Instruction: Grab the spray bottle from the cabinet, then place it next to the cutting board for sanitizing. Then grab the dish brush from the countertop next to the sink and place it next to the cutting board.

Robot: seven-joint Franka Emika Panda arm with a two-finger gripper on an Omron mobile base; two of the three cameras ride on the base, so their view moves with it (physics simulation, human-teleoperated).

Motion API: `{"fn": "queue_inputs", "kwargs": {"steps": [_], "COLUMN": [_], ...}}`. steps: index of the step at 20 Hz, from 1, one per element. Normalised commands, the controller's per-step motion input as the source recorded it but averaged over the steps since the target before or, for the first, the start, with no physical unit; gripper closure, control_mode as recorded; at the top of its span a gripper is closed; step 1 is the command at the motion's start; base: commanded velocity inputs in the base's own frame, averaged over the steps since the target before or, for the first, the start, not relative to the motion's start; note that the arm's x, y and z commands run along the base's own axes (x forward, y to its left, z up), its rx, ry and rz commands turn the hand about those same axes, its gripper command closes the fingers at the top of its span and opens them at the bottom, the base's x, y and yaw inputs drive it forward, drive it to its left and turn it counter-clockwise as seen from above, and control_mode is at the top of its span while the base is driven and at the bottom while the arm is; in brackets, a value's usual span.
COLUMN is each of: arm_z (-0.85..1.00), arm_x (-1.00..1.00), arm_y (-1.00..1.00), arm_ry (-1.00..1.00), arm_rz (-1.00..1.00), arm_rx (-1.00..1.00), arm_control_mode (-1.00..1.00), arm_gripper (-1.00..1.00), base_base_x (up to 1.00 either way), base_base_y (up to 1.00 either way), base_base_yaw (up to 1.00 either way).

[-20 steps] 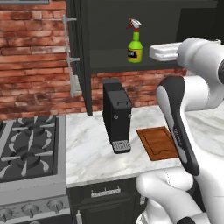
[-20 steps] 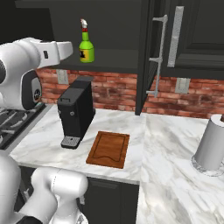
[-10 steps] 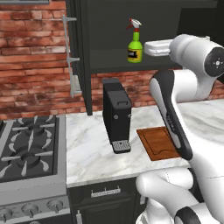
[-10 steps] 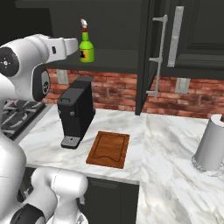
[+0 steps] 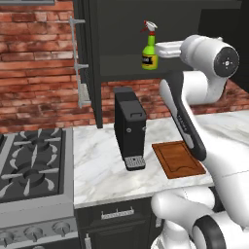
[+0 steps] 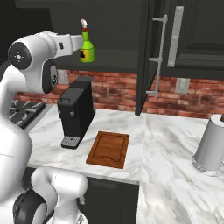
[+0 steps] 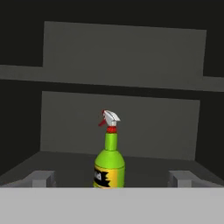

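Where base views crowd, spray bottle (image 7: 109, 162) between wide jaws.

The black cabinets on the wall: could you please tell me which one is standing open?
The tall black cabinet above the black coffee machine, holding the lime-green spray bottle; its door is swung out, while the cabinet right of it is shut.
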Motion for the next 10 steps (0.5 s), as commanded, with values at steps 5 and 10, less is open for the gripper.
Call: {"fn": "queue_inputs", "kwargs": {"steps": [5,10], "arm_z": [-0.16,-0.09], "arm_x": [0.51,0.55], "arm_y": [0.00,0.00], "arm_ry": [0.00,0.01], "arm_rz": [0.00,0.00], "arm_rx": [0.00,0.00], "arm_control_mode": [-1.00,-1.00], "arm_gripper": [-1.00,-1.00], "base_base_x": [0.00,0.00], "base_base_y": [0.00,0.00], "base_base_yaw": [0.00,0.00]}}
